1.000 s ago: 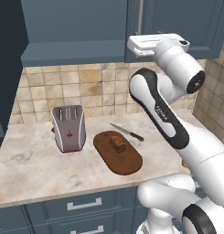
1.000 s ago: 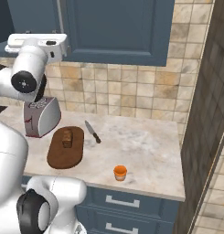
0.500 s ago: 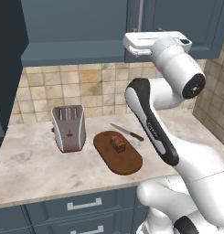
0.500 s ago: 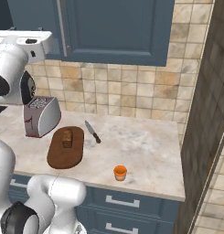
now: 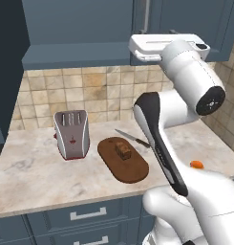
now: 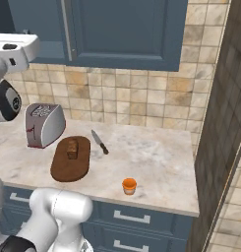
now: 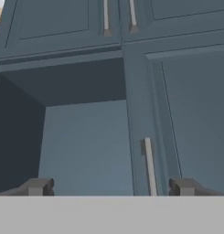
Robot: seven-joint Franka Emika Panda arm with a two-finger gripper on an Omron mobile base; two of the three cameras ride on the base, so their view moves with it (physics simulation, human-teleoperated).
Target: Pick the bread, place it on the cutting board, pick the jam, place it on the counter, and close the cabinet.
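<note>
- Gripper (image 7: 109,186) spread wide, holding nothing, facing the cabinet (image 7: 86,146) beside 1 silver handle (image 7: 150,167).
- Bread (image 6: 72,147) on the cutting board (image 6: 68,165).
- Jam (image 6: 129,186) near the counter's (image 6: 151,162) front edge.

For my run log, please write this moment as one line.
bread: on cutting board | jam: on counter | cabinet: right door closed | fingers: open, empty

**Bystanders on the worktop**

A silver two-slot toaster (image 5: 71,134) with a dark red base stands upright at nine o'clock from the oval board. A black-handled kitchen knife (image 6: 100,142) lies flat at two o'clock from that board, just beside it. Beige square wall tiles (image 6: 141,101) run behind both.
</note>
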